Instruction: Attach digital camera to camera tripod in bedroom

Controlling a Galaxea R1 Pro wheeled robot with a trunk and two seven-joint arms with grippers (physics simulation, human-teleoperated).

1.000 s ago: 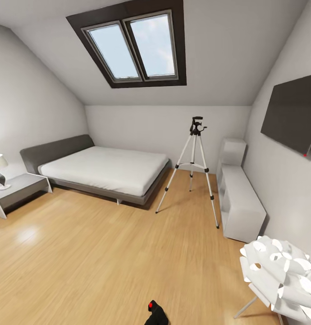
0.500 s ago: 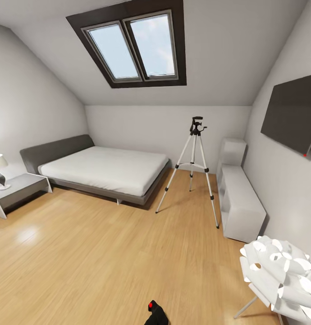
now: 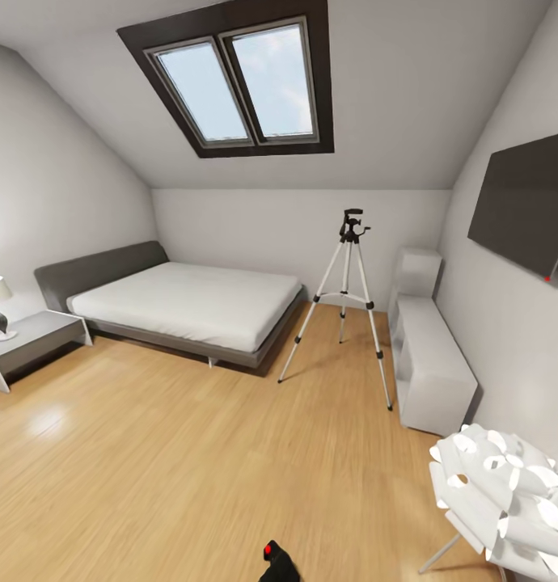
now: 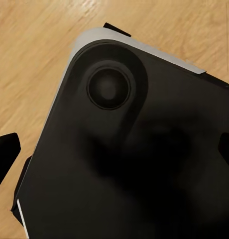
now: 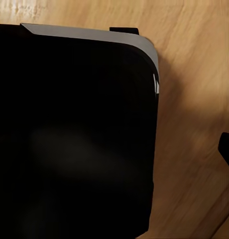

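The camera tripod [image 3: 344, 301] stands upright on the wood floor of the bedroom, between the bed and the white unit, its black pan head bare. The digital camera [image 3: 274, 559], black with a red dot, pokes up at the bottom edge of the head view; what carries it is cut off. In the left wrist view my left gripper [image 4: 115, 148] is open, its fingertips [image 4: 5, 149] far apart over the robot's black base [image 4: 144, 164]. My right gripper [image 5: 114, 149] shows one fingertip [image 5: 227, 148] at the picture's edge, with nothing between the fingers.
A grey bed [image 3: 182, 303] with a white mattress lies left of the tripod. A nightstand with a lamp [image 3: 24, 339] sits far left. A white low unit [image 3: 429, 360] lines the right wall under a black TV [image 3: 526, 202]. A white petal lamp [image 3: 505, 493] stands near right.
The head view has shifted very slightly; the tripod, bed and camera keep their places.
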